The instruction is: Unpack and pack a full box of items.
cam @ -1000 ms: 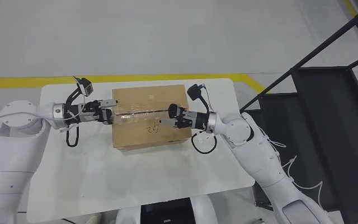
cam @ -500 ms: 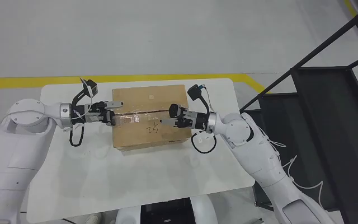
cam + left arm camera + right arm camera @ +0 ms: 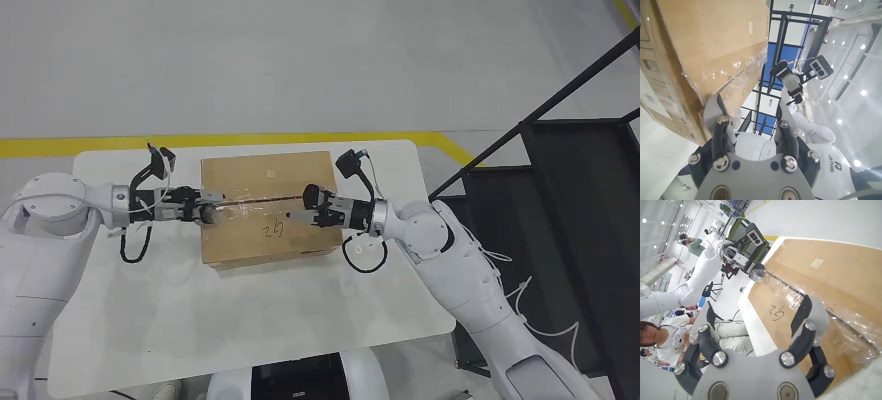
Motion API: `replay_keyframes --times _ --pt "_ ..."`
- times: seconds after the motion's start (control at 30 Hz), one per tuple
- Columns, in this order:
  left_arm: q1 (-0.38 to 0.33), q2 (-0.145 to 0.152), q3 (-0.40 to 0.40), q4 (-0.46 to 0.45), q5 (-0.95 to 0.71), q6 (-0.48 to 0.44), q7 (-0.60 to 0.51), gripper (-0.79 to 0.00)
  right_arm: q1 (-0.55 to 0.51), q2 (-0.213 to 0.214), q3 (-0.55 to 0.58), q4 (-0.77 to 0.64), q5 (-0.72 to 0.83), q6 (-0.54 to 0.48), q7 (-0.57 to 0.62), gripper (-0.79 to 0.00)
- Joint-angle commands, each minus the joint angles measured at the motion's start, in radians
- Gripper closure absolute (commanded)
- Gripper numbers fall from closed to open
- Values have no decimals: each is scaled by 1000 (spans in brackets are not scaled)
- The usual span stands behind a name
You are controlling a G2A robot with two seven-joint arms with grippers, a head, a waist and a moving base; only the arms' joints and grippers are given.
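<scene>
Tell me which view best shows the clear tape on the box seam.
The right wrist view: the clear tape runs close-up along the box seam, wrinkles plain. The top view shows the tape as a thin shiny line; the left wrist view, its crinkled end.

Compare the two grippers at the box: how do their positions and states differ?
The left gripper sits at the box's end edge, against crumpled tape; the right gripper is over its top, inward from the opposite end. The right gripper is open; the left gripper is at least partly open, though whether it is moving is unclear. Both line up with the taped seam.
</scene>
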State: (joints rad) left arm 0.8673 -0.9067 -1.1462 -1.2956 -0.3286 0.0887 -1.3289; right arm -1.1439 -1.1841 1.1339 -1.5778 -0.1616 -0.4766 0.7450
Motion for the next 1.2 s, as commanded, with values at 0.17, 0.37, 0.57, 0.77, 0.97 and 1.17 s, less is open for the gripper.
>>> replay_keyframes --times 0.17,0.37,0.57,0.77,0.97,1.17 --pt "-20 4 13 1 46 52 -28 -234 6 3 -1 8 3 -1 -1 -785" --pt "-40 4 22 -8 56 60 -37 -62 8 5 1 9 3 -2 -1 -785" --pt "-44 0 42 -5 52 45 -44 0 6 8 0 23 -1 -1 -6 -785" --pt "-53 -6 42 0 9 -9 -10 0 0 11 -3 41 1 2 4 -785" --pt "-71 -16 42 -23 -40 -115 16 0 -4 15 -4 57 -1 15 23 -785" --pt "-115 -32 73 -14 -81 -179 4 0 2 16 -11 76 -23 48 17 -785"
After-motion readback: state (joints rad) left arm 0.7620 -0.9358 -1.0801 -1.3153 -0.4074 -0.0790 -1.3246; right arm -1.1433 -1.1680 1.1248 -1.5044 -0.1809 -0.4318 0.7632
